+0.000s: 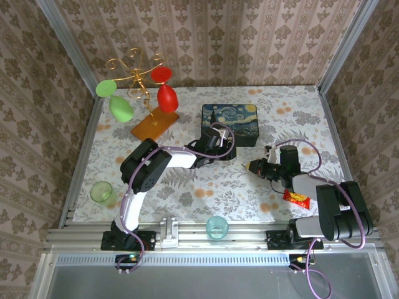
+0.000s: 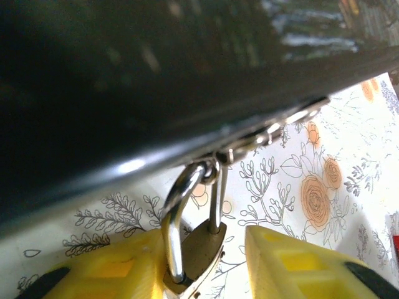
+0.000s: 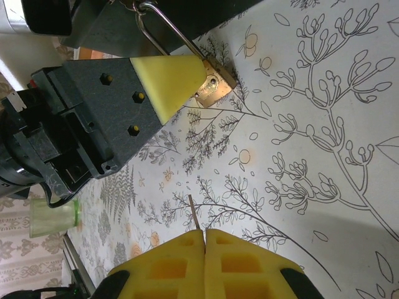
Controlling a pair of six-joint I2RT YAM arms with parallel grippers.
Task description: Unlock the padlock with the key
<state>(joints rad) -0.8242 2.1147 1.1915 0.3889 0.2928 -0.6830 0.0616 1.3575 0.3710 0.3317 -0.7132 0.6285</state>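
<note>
The brass padlock [image 2: 201,252] hangs by its silver shackle [image 2: 176,215] from the hasp of the dark painted box [image 1: 240,118]. My left gripper [image 2: 202,240] stands partly open around the padlock: the body rests against the left yellow finger [image 2: 112,268], and a gap separates it from the other finger [image 2: 299,265]. In the right wrist view the padlock [image 3: 215,87] peeks out beside the left arm's yellow fingertip [image 3: 167,78]. My right gripper [image 3: 204,235] is shut on the key [image 3: 194,215], a thin blade sticking out towards the padlock, still well short of it. From above, the right gripper [image 1: 251,166] sits right of the left gripper [image 1: 225,149].
A gold stand with red and green glasses [image 1: 140,87] is at the back left. A green cup [image 1: 100,190] stands near the left edge and a teal cup [image 1: 216,227] at the front rail. A red packet [image 1: 297,199] lies beside the right arm.
</note>
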